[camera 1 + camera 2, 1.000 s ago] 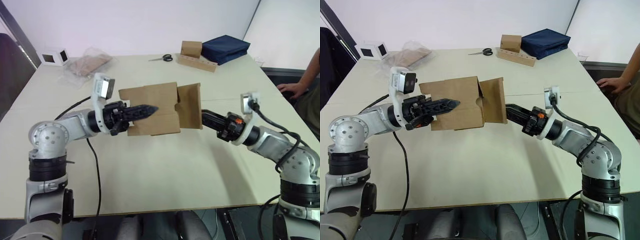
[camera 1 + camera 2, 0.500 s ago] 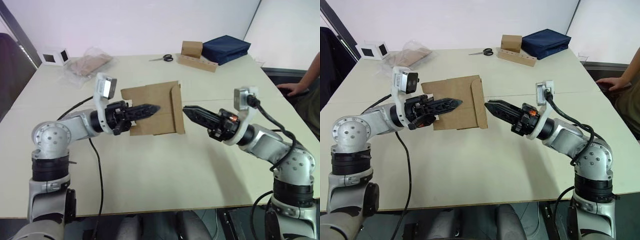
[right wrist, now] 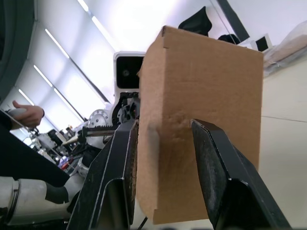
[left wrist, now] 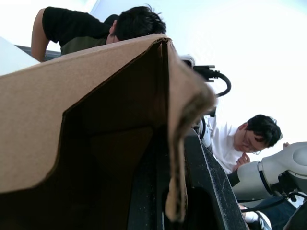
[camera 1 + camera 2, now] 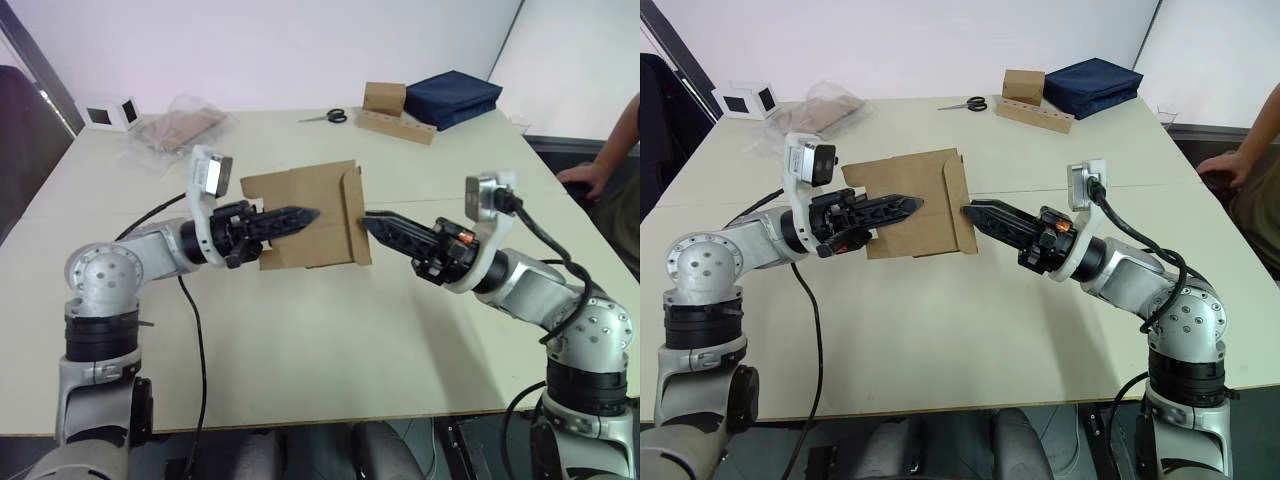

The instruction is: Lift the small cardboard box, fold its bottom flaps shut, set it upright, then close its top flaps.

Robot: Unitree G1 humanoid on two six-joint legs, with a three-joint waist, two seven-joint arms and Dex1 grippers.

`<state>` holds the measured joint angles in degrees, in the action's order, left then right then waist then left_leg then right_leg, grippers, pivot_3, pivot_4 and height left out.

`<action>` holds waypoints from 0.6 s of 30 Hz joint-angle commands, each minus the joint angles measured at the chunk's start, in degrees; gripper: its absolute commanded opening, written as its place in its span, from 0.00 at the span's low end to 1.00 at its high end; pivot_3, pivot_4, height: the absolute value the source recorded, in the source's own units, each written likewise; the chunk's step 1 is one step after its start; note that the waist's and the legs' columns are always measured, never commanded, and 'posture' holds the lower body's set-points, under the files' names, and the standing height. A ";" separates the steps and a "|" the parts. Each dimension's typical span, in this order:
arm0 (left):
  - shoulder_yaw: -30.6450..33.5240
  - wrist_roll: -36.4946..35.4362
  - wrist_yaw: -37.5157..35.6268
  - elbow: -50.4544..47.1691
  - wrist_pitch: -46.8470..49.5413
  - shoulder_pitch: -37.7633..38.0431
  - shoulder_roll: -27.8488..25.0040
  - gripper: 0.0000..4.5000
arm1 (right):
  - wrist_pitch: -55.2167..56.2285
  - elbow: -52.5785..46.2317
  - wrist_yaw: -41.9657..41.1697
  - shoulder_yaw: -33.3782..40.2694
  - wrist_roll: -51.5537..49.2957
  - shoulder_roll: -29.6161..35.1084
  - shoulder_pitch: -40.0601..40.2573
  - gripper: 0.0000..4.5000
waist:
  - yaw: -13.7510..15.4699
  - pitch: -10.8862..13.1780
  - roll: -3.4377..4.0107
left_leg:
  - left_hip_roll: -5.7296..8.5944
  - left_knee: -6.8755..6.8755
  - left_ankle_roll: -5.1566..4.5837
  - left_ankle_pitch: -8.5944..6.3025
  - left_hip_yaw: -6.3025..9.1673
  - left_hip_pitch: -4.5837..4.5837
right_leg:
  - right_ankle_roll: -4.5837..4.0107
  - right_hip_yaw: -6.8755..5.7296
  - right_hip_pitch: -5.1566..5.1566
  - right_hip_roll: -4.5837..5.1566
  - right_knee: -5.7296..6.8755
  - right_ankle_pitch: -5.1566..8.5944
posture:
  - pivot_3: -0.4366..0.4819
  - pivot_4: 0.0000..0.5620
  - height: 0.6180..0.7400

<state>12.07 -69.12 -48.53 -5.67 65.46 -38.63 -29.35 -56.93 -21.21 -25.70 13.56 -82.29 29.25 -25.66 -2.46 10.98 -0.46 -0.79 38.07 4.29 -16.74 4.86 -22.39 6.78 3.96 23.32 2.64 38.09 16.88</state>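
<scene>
Small cardboard box (image 5: 305, 215): held above the table (image 5: 300, 340) near centre, one end turned toward the right gripper; which flaps face that way cannot be told, and its far side is hidden.

Left gripper (image 5: 305, 215): from 9 o'clock, fingers clamped narrow on a box wall.

Right gripper (image 5: 372, 222): from 3 o'clock, jaws parted, tips just at the folded end.

Table: pale, matte.

At 12 o'clock: scissors (image 5: 324, 116), second brown box (image 5: 383, 97), blue bag (image 5: 452, 97).

At 10 o'clock: plastic bag (image 5: 178, 128).

At 3 o'clock: person's hand (image 5: 580, 177), cut off by the frame edge.
</scene>
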 commanded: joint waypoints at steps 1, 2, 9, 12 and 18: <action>0.50 -0.34 -0.49 -0.86 -1.20 -1.38 -0.40 0.00 | 1.65 -2.45 0.00 -0.97 1.97 0.74 -0.18 0.39 | 0.00 0.00 0.00 | 0.00 0.00 0.00 0.00 0.00 0.00 | 0.00 0.00 0.00 0.00 0.00 0.00 | 0.48 0.27 1.00; 0.53 -0.46 -0.50 -0.95 -1.17 -1.39 -0.39 0.00 | 2.09 -2.30 0.09 -1.15 2.92 0.76 -0.24 0.39 | 0.00 0.00 0.00 | 0.00 0.00 0.00 0.00 0.00 0.00 | 0.00 0.00 0.00 0.00 0.00 0.00 | 0.48 0.27 1.00; 0.55 -0.87 -0.71 -1.54 -1.07 -1.12 -0.47 0.00 | 5.11 -0.66 -0.56 -1.19 7.78 0.83 -0.71 0.39 | 0.02 0.00 0.00 | 0.00 0.00 0.00 0.00 0.00 0.00 | 0.00 0.00 0.00 0.00 0.00 0.00 | 0.48 0.27 1.00; 0.49 -0.76 -0.84 -1.49 -1.13 -1.11 -0.51 0.00 | 5.65 0.03 -0.99 -0.82 8.51 1.09 -1.01 0.39 | 0.01 0.00 0.00 | 0.00 0.00 0.00 0.00 0.00 0.00 | 0.00 0.00 0.00 0.00 0.00 0.00 | 0.48 0.27 1.00; 0.21 -0.27 -1.46 -1.18 -1.37 -1.04 -0.66 0.00 | 6.09 0.75 -1.37 -0.74 9.01 1.19 -1.70 0.39 | 0.00 0.00 0.00 | 0.00 0.00 0.00 0.00 0.00 0.00 | 0.00 0.00 0.00 0.00 0.00 0.00 | 0.48 0.27 1.00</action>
<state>12.07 -68.80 -48.41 -5.63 65.19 -38.63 -29.42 -51.88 -20.35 -27.00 11.77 -73.57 29.92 -26.13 -2.45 10.98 -0.46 -0.79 38.07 4.29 -16.74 4.86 -22.39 6.78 3.96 23.32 2.64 38.08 16.88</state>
